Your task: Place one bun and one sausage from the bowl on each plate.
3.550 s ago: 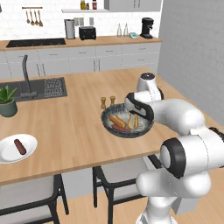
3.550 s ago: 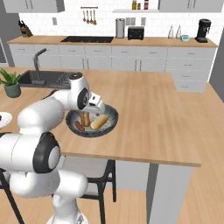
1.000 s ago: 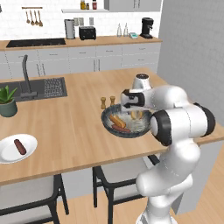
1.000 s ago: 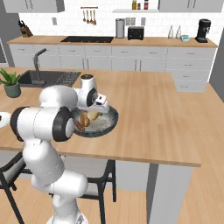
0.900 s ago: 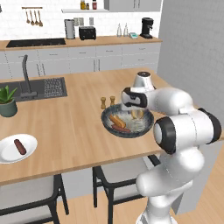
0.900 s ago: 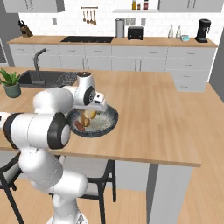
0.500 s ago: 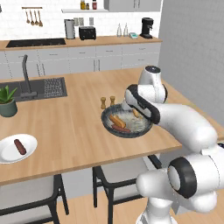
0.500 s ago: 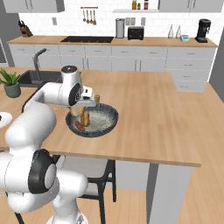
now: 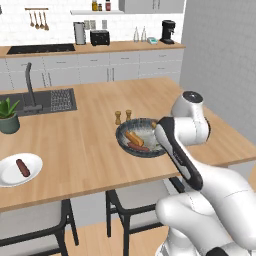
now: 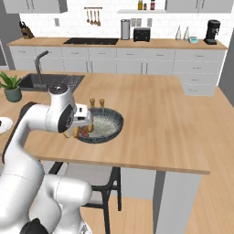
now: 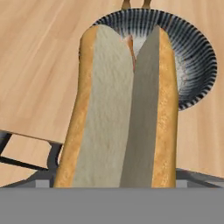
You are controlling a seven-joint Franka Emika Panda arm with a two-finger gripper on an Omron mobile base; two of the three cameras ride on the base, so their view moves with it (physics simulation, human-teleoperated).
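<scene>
We see a wooden island worktop [image 9: 90, 145] that carries every object of the task, with a sink [image 9: 47, 100] set into its far left part and a potted plant [image 9: 9, 116] just beside that sink. The white arm bends over the worktop's near edge, and its wrist hangs above the near rim of the dark bowl [image 10: 112, 125].

The bowl sits near the middle of the worktop, its inside mottled and striped in the hand view. In the left base view we count one bun and one sausage lying in it, side by side toward its left half. Two small shakers [image 9: 123, 116] stand upright just behind the bowl's far rim.

Well apart from the bowl, near the worktop's left front corner, lies the white plate [image 9: 12, 175], and one sausage [image 9: 22, 167] rests on it, slightly tilted across its middle.

The claw [image 10: 82, 130] is spread wide around a split bun [image 11: 124, 118], which it holds lengthwise. In the hand view the bun rises from between the fingertips, its pale cut faces toward the camera and its golden crust along both long edges. The bun is lifted clear of the bowl, above the bowl's near rim and the bare wood in front of it.
</scene>
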